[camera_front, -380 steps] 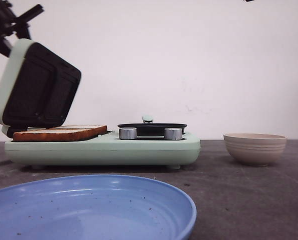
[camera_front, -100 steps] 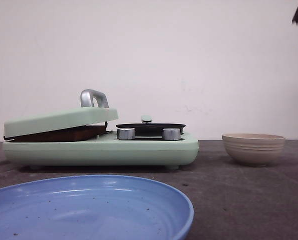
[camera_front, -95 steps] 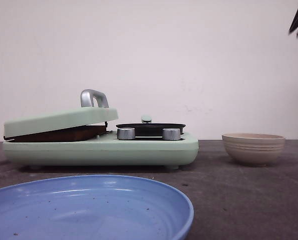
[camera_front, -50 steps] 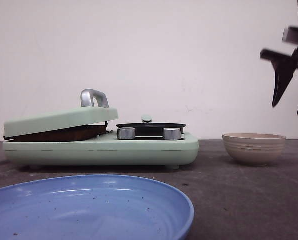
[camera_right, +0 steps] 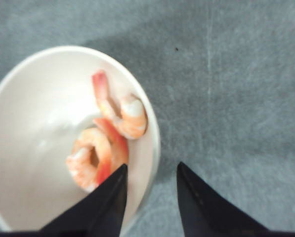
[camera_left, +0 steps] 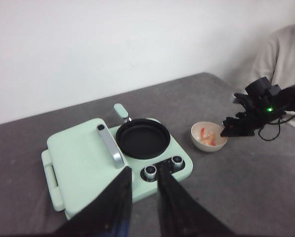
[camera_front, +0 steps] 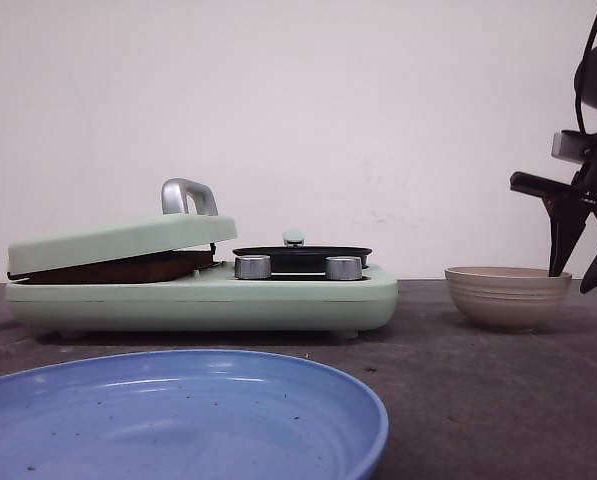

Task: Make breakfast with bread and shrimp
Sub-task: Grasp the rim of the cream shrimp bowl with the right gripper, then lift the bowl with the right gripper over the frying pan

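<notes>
My right gripper hangs open straddling the bowl rim; the shrimp sit just inward, so I'd close on the rim and lift the bowl.

We see soft, even light throughout. The blue plate looms large and slightly soft in front. The right claw is dark and blurred; glare whitens the bowl, which shadows the tabletop.

surface: matte grey, kinda felt-like
blue plate: glossy glaze, a bit speckled
bowl: smooth beige ceramic, ribbed outside
cooker: satin mint plastic
knobs: brushed metal
pan: matte black
shrimp: wet-looking, shiny
</notes>
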### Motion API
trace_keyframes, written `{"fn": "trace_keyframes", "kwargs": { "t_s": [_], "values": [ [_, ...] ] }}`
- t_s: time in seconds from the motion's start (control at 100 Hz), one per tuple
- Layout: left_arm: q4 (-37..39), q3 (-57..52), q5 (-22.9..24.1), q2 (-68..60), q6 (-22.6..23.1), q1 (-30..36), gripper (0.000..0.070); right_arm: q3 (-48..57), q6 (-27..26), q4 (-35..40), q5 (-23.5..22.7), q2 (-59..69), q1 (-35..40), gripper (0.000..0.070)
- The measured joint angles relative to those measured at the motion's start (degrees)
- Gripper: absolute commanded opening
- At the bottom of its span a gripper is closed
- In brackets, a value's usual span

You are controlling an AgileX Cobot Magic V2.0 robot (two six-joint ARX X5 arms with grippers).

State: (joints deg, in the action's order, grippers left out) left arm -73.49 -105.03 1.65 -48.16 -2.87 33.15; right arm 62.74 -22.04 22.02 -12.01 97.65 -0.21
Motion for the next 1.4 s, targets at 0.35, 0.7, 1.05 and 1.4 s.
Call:
{"fn": "trace_keyframes", "kwargs": {
  "t_s": [0.35,0.7,1.05,1.4],
  "values": [
    [0.2,0.0,0.0,0.2,0.0,0.0,0.0011,0.0,-3.7,-3.4,0.0,2.0,0.0,0.0158],
    [0.5,0.0,0.0,0.2,0.0,0.0,0.0011,0.0,-6.4,-5.7,-0.2,5.5,0.0,0.0151],
    [0.5,0.0,0.0,0.2,0.0,0.0,0.0011,0.0,-7.5,-8.7,-3.0,5.6,0.0,0.0],
    [0.5,0.0,0.0,0.2,0.0,0.0,0.0011,0.0,-7.8,-19.0,-4.0,2.5,3.4,0.0]
  ]
}}
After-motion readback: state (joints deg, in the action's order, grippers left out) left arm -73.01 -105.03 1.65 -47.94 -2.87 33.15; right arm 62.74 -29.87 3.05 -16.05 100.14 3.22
